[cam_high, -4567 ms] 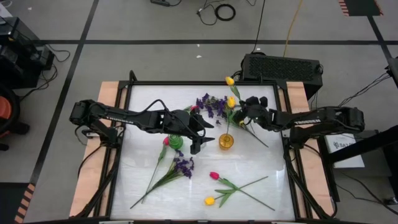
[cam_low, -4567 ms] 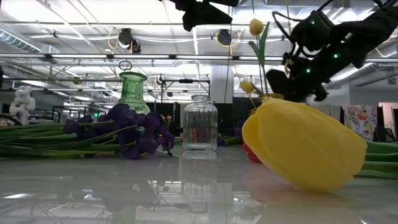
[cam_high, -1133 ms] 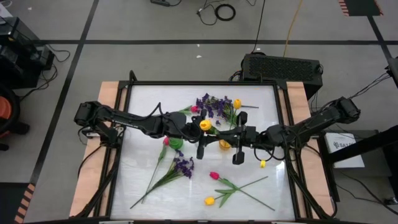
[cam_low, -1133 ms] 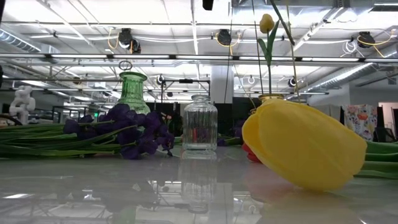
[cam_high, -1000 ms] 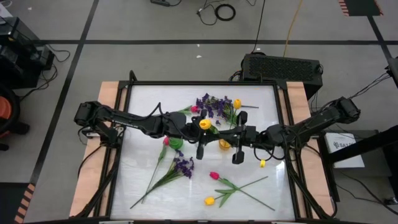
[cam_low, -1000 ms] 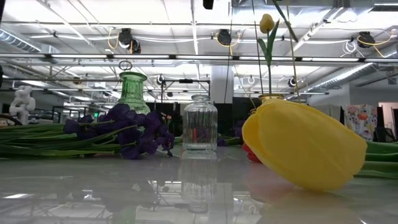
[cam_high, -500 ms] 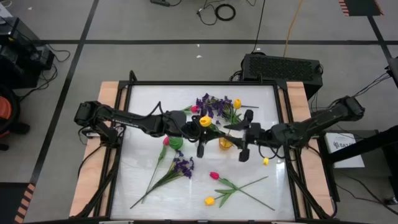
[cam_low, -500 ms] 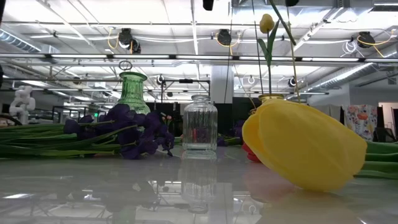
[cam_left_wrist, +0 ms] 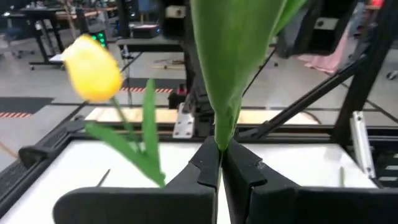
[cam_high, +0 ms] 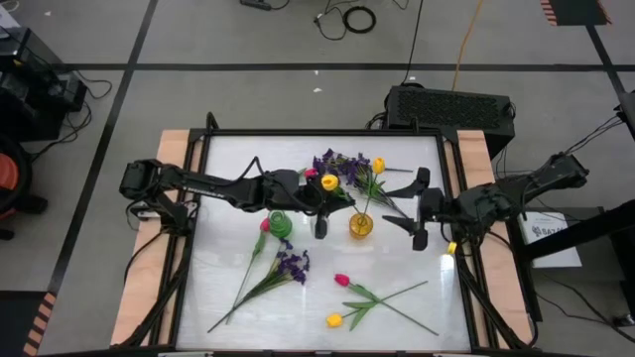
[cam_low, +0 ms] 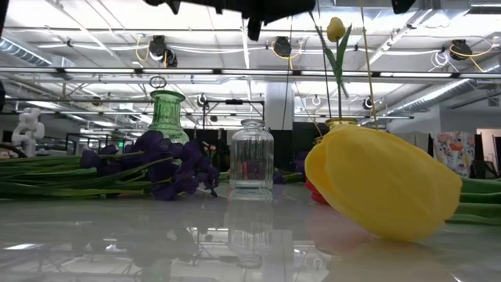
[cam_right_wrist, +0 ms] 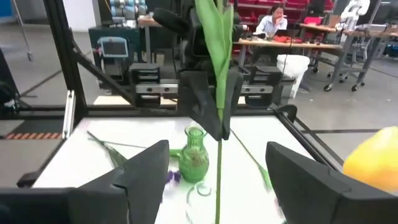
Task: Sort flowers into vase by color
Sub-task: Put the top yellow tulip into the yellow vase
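Note:
My left gripper [cam_high: 319, 213] is shut on the green stem of a yellow tulip [cam_high: 329, 182] beside the small yellow vase [cam_high: 361, 225]. The stem runs down toward that vase; its lower end is hidden. A second yellow tulip [cam_high: 377, 165] stands with its stem in the same vase and shows in the left wrist view [cam_left_wrist: 93, 74]. My right gripper [cam_high: 418, 209] stands open to the right of the vase with nothing between its fingers. In its wrist view [cam_right_wrist: 217, 149] it faces the left gripper and the held stem. My left gripper pinches the tulip's stem and leaf [cam_left_wrist: 219, 144] between its two fingers, below the flower head. The fingers come roughly level from the table's left and lie across the stem. The stem stands nearly upright and runs on below the fingers [cam_right_wrist: 217, 186].
A green vase [cam_high: 281, 224] and a clear jar [cam_low: 252, 153] stand near the middle. Purple sprigs [cam_high: 337, 166] [cam_high: 293, 266], pink tulips [cam_high: 342, 281] [cam_high: 265, 225] and a yellow tulip [cam_high: 334, 319] lie on the table. A person [cam_right_wrist: 273, 22] sits far behind the table.
My right gripper has opened and drawn back from the yellow vase toward the table's right edge. The held tulip's head has shifted a little toward the far edge, while my left gripper has closed on the stem.

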Controlling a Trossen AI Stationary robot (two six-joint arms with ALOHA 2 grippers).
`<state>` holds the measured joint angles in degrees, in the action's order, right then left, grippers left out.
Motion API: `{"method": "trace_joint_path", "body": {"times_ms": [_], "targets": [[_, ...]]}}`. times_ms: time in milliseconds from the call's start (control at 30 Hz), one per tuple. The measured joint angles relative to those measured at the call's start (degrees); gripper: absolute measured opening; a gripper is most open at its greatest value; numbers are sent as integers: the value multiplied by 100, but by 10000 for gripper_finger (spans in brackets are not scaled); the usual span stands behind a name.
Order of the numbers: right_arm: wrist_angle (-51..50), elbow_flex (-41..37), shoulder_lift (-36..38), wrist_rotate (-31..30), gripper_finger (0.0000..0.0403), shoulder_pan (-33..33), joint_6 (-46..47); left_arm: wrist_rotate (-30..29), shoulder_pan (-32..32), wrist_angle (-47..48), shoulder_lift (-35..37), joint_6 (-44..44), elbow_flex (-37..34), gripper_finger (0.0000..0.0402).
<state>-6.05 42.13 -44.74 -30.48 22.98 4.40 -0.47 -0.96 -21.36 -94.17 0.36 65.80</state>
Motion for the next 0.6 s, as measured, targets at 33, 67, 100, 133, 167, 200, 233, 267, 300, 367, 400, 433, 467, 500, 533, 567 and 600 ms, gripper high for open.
{"method": "trace_joint_path", "body": {"times_ms": [33, 67, 100, 133, 167, 200, 233, 267, 300, 367, 400, 433, 467, 500, 533, 567, 600], "targets": [[-49, -1, 27, 1, 257, 0, -6, 0, 20, -8, -2, 0, -48, 9], [-72, -1, 43, 1, 256, 0, -7, -3, 41, -41, -37, -1, -81, 9], [-73, 0, 51, 0, 254, 0, -12, -4, 57, -103, -76, -2, -89, 9], [-72, -2, 51, 1, 253, 0, -37, -2, 67, -93, -90, 0, -94, 10], [-76, -2, 49, 2, 252, 0, -52, -4, 69, -43, -92, 2, -104, 10], [-74, -2, 49, 2, 251, 0, -58, -2, 69, -93, -129, 2, -105, 10], [-74, -2, 49, 2, 250, 0, -62, -1, 77, -211, -201, 2, -95, 10], [-72, -2, 49, 2, 249, 0, -76, 11, 81, -280, -265, -1, -87, 10], [-71, -2, 49, 2, 248, 0, -85, 47, 84, -234, -302, -5, -96, 10], [-72, -2, 49, 2, 247, 0, -96, 49, 88, -326, -454, -45, -108, 10], [-72, -2, 49, 2, 246, 0, -97, 50, 91, -400, -507, -74, -100, 11], [-72, -2, 49, 2, 247, 0, -97, 52, 95, -357, -518, -101, -100, 11], [-72, -2, 49, 2, 247, 0, -97, 54, 99, -346, -520, -111, -102, 11], [-72, -2, 49, 2, 247, 0, -97, 55, 99, -373, -536, -109, -102, 11], [-75, -2, 49, 2, 247, 0, -97, 60, 109, -417, -566, -109, -94, 11], [-74, -2, 49, 4, 247, 0, -97, 68, 119, -402, -584, -111, -87, 11], [-74, -2, 49, 4, 247, 0, -97, 75, 124, -339, -598, -133, -94, 11]]}}
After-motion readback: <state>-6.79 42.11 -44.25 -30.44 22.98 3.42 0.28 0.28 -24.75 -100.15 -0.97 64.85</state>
